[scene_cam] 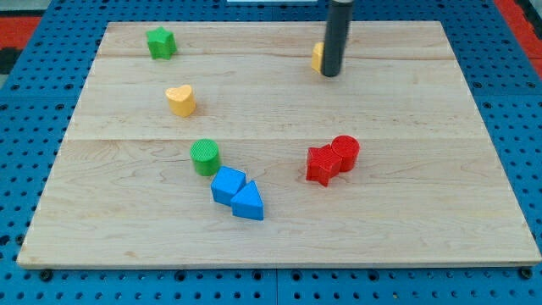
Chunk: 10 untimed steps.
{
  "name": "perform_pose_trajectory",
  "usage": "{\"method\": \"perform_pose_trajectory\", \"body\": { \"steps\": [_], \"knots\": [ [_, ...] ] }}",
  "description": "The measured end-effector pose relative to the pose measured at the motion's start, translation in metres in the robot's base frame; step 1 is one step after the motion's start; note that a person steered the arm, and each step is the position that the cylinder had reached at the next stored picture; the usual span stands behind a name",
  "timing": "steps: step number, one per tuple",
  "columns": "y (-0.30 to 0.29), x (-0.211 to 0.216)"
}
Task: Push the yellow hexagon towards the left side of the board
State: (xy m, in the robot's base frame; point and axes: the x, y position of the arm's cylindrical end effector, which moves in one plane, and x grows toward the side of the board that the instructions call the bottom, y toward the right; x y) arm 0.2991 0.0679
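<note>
Where my tip (330,74) meets the wooden board (279,229), it stands at the view's top, right of centre, pressed against the right side of the yellow hexagon (316,57). It is a bare rod with no jaws to part or close; it clamps nothing, only touches. Most of the hexagon is hidden behind the rod — a yellow sliver shows at the rod's left edge, so its shape is hard to confirm.

Surface: pale planks with two seams running across, lying on a blue pegboard (34,127); a strip of red shows at the top corners.

Other items: toward the view's left, a yellow heart (180,100) sits in the upper half and a green star (160,42) near the top-left corner, both roughly in the hexagon's line of travel leftward. A green cylinder (205,157) stands lower, just beside a blue block (228,185) that touches a blue triangular block (248,202). Right of centre, a red cylinder (345,152) touches a red block (323,164) of unclear shape.

Rod's upper end is cut off by the view's top.
</note>
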Motion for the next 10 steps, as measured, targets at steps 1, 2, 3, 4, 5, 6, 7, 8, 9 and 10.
{"method": "perform_pose_trajectory", "body": {
  "steps": [1,2,3,4,5,6,7,8,9,10],
  "knots": [
    [-0.011,-0.012],
    [0.051,-0.020],
    [0.074,-0.038],
    [0.025,-0.043],
    [-0.038,-0.043],
    [-0.016,-0.043],
    [0.003,-0.031],
    [0.004,-0.026],
    [0.004,-0.026],
    [0.003,-0.026]
  ]
}}
